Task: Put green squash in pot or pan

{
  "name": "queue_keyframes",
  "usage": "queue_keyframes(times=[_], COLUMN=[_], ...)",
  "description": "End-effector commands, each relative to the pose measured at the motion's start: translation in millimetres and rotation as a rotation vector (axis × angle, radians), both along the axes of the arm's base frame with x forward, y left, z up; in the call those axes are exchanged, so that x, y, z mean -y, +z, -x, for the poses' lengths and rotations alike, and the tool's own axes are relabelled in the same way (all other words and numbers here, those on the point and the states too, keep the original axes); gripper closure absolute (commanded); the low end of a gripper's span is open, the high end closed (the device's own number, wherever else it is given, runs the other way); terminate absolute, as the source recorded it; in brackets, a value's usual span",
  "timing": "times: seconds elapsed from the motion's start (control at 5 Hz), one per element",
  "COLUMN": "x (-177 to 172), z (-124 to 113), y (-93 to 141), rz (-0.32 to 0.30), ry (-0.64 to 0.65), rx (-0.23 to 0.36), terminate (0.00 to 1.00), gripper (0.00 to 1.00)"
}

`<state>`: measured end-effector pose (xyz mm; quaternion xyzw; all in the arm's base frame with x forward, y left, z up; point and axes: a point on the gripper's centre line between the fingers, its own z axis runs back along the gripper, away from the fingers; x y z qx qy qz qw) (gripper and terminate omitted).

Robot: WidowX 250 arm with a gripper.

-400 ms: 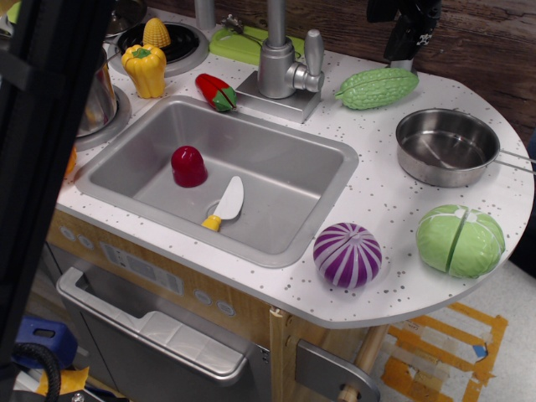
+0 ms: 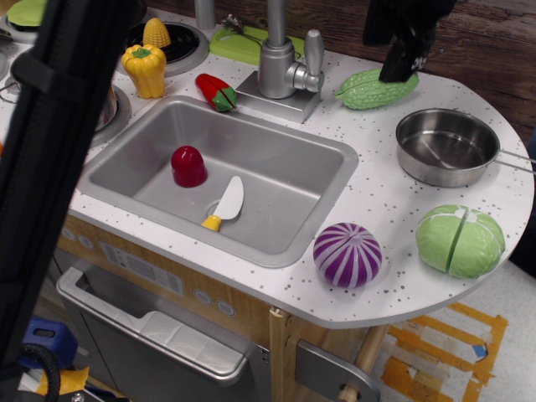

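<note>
1. The sink [image 2: 322, 155] is sunk into the counter.
2. The pan [image 2: 446, 146] stands right of the sink.
3. The green squash [image 2: 368, 90] lies behind the pan, beside the sink's tap.
4. The gripper [image 2: 399, 67] overlaps the squash's right end; whether it is apart or together cannot be told.

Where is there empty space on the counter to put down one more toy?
Bare counter lies between the sink rim and the metal pan, above the purple onion. The pan itself is empty too. It is crowded at the back, where the gripper hangs over the green squash, and around the stove with the yellow pepper and corn.
</note>
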<state>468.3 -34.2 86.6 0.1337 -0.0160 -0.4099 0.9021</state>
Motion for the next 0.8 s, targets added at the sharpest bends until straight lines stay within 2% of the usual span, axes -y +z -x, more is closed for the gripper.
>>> queue_keyframes(times=[0.0,0.6], x=[-12.8,-24.5], z=[-28.1,-52.3], y=[20.0,-6.6], rz=[0.016,0.045], ry=[-0.032,-0.074], rx=[0.108,0.154], terminate=[0.00,0.00], gripper=[0.00,0.00])
